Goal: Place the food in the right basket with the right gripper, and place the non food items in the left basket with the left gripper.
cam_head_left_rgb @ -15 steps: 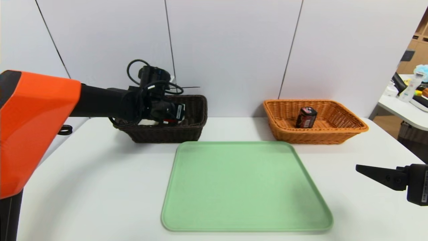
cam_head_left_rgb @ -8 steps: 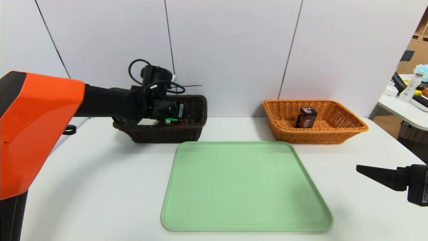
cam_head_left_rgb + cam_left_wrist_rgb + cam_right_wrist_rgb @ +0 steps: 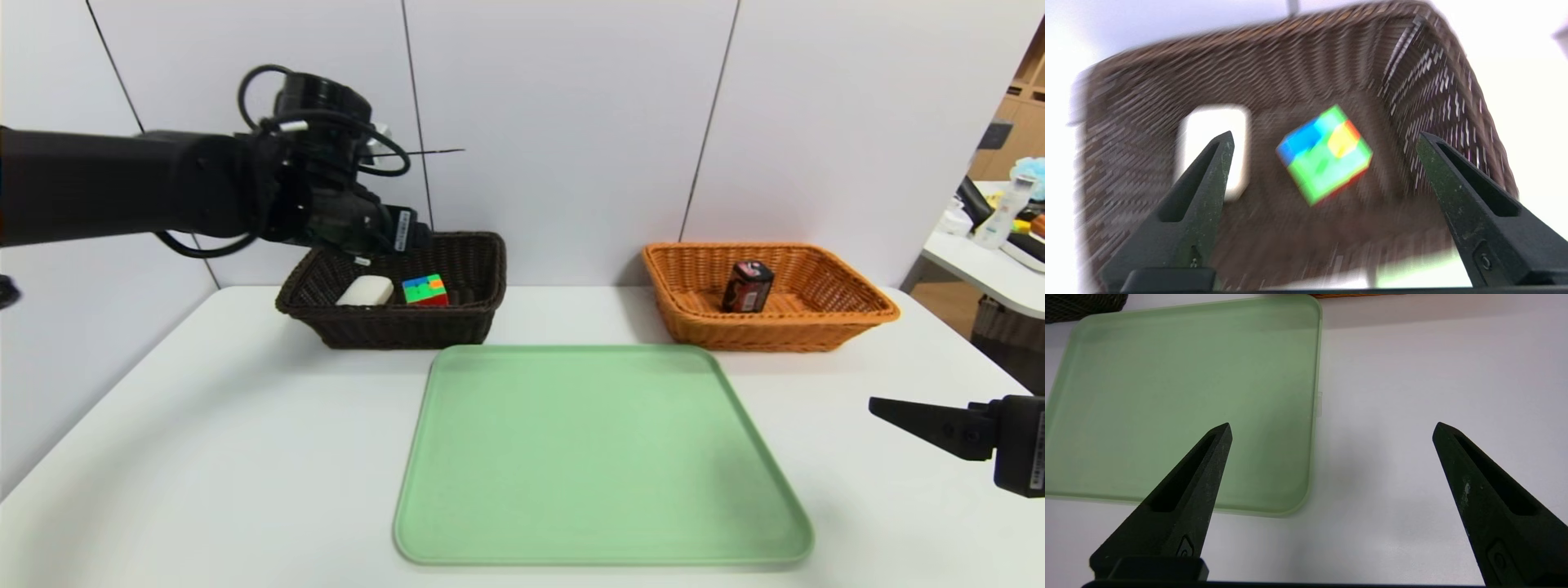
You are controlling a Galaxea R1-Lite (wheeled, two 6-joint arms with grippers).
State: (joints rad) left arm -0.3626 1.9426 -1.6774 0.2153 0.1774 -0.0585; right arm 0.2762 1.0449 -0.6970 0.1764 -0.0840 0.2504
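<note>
Black two-fingered left gripper (image 3: pixel 1325 136): fingers spread, above dark wicker basket (image 3: pixel 392 325) | inside: multicoloured puzzle cube (image 3: pixel 425 290), white rounded bar (image 3: pixel 366 291) | step: release apparently done | next: lift clear, retreat

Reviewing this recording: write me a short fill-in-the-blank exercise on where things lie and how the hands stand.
The puzzle cube lies in the ____ basket, beside the white bar.
The black packet stands in the ____ basket.
The left hand, above the cube's basket, is ____, with nothing between its fingers.
The right hand is parked beside the ____ tray.

Missing words: dark brown; orange-tan; open; green
</note>
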